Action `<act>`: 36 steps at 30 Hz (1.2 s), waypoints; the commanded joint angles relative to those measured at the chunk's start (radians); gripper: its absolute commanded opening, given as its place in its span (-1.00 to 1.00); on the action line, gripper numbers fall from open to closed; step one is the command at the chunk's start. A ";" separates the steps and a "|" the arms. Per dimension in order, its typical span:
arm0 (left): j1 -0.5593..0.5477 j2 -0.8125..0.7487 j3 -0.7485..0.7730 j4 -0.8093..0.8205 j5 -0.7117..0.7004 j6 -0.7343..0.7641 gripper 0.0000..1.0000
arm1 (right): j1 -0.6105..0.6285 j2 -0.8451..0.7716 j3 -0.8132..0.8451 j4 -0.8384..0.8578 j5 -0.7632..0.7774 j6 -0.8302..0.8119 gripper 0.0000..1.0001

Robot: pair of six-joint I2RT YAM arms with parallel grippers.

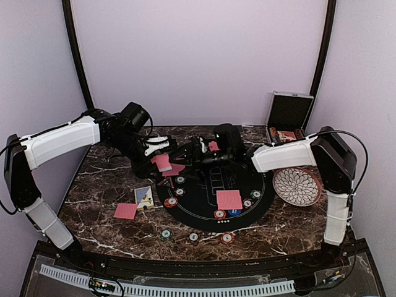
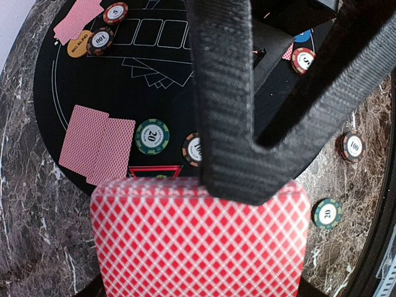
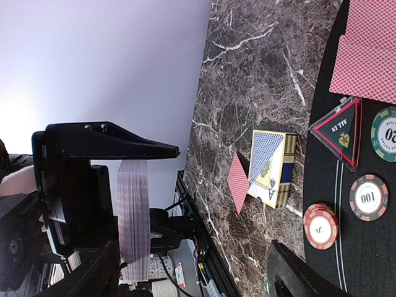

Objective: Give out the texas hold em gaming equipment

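My left gripper is shut on a deck of red-backed cards, held above the black round mat's left edge. The deck shows edge-on in the right wrist view. My right gripper is open right beside the deck, and its black finger crosses the deck's top. Two red cards lie on the mat's left, more at its front, and one on the marble. Striped chips ring the mat, and three chips lie on the marble in front.
A blue and yellow card box lies left of the mat. A triangular all-in marker sits on the mat. The white patterned plate is at the right, and the open silver-edged case at the back right.
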 commanded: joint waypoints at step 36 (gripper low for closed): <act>-0.007 -0.021 0.018 -0.014 0.030 -0.009 -1.00 | 0.043 0.119 0.146 0.147 -0.127 0.070 0.55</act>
